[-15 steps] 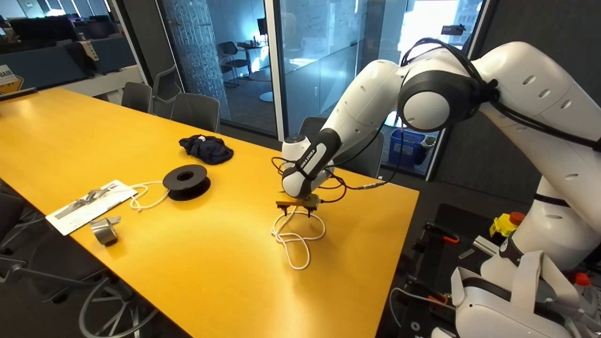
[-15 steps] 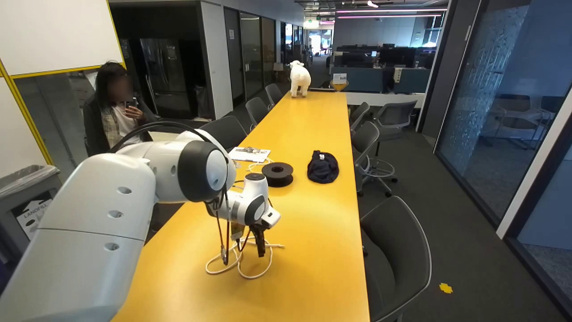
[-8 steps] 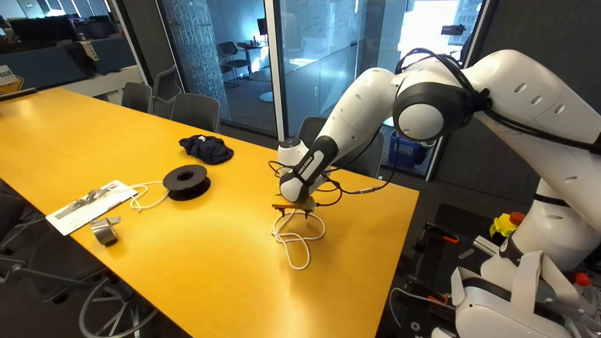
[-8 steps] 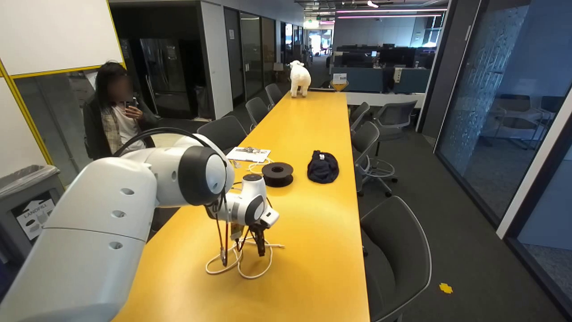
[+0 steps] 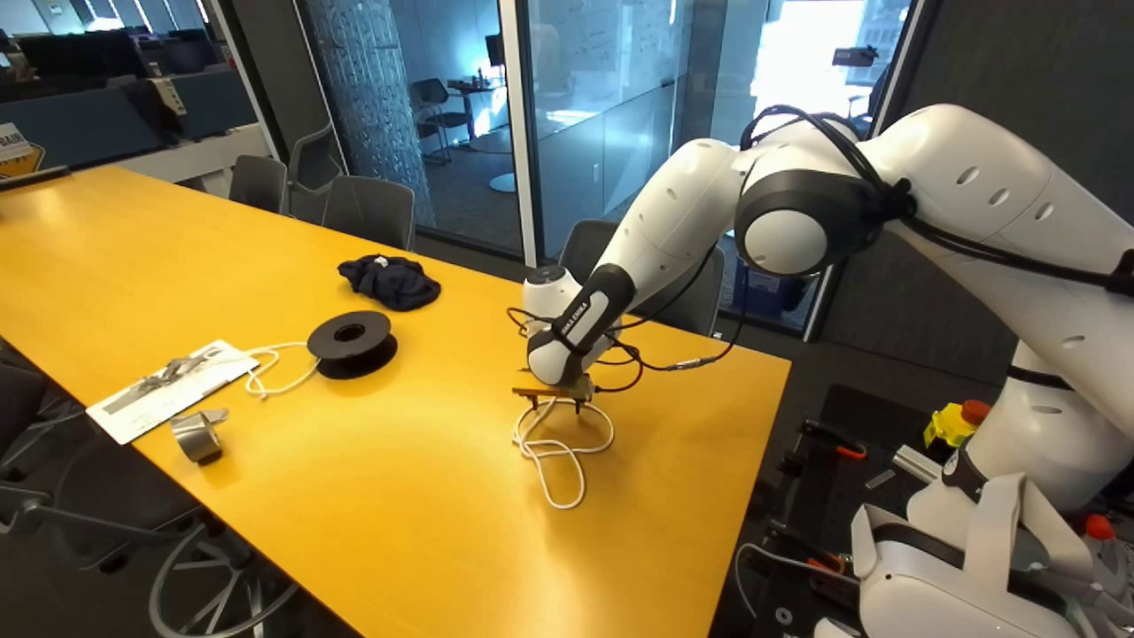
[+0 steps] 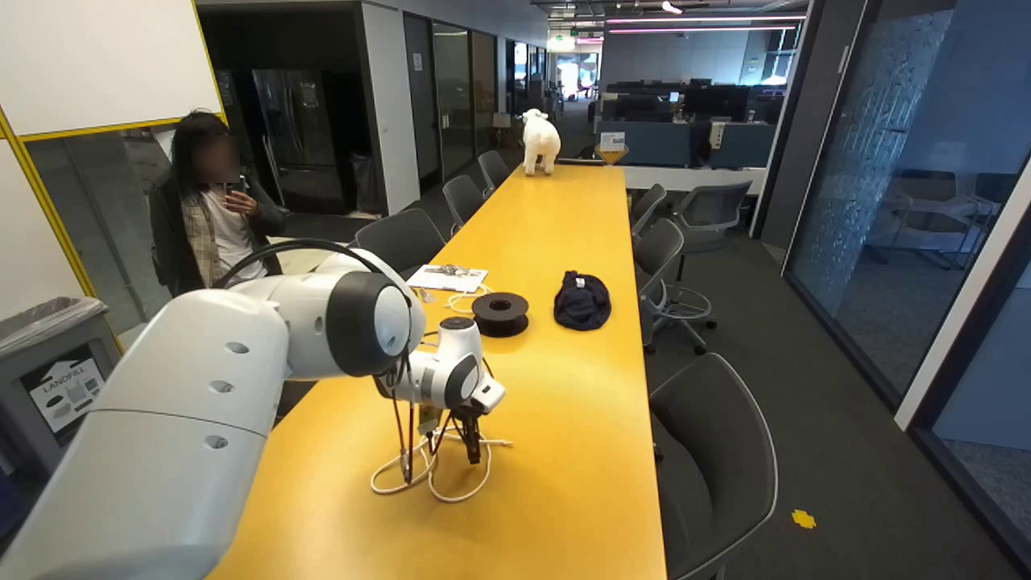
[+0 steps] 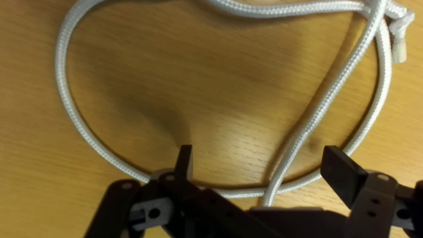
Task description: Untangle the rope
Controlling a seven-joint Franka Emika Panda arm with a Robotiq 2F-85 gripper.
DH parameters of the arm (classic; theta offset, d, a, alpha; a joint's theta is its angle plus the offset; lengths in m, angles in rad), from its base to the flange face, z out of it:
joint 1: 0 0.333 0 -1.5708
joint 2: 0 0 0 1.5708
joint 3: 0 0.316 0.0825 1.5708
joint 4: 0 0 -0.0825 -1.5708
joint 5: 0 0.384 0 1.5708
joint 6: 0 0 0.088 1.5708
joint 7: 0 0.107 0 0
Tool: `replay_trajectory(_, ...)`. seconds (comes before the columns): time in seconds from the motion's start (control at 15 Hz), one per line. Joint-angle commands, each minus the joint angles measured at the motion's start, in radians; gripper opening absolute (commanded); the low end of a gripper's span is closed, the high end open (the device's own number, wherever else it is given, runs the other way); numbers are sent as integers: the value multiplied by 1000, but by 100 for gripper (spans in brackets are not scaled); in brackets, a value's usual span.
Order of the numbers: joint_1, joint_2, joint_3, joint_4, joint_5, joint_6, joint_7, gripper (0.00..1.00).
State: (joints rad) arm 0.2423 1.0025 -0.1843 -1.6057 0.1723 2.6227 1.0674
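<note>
The rope (image 5: pixel 563 506) is a whitish braided cord lying in loose, crossing loops on the yellow table; it also shows in an exterior view (image 6: pixel 451 500). In the wrist view one strand (image 7: pixel 300 140) runs between the fingers and crosses over a curved loop, then goes out of sight behind the gripper body. A rope end with a pale tip (image 7: pixel 399 49) lies at the top right. My gripper (image 7: pixel 257 152) is open and empty, pointing down over the loops, its fingers wide apart. It also shows in both exterior views (image 5: pixel 556 407) (image 6: pixel 474 461).
A black spool (image 5: pixel 352 341) stands farther along the table, with a white cord (image 5: pixel 292 387) leading to a white flat panel (image 5: pixel 177 394). A tape roll (image 5: pixel 197 439) and a dark cloth (image 5: pixel 390 282) lie nearby. A person (image 6: pixel 217 217) is beside the table.
The arm has come down a little and my gripper has shifted slightly away from the robot base, most of it in the earlier half second. The rope has not moved.
</note>
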Motion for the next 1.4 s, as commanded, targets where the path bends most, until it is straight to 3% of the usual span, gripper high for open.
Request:
replay_trajectory(0.0,3,24,-11,48,-27,-21,37,100)
replay_trajectory(1.13,1,28,-11,54,-32,-40,37,100)
replay_trajectory(1.2,1,27,-10,53,-32,-42,35,77)
replay_trajectory(1.33,3,26,-12,51,-36,-44,36,66)
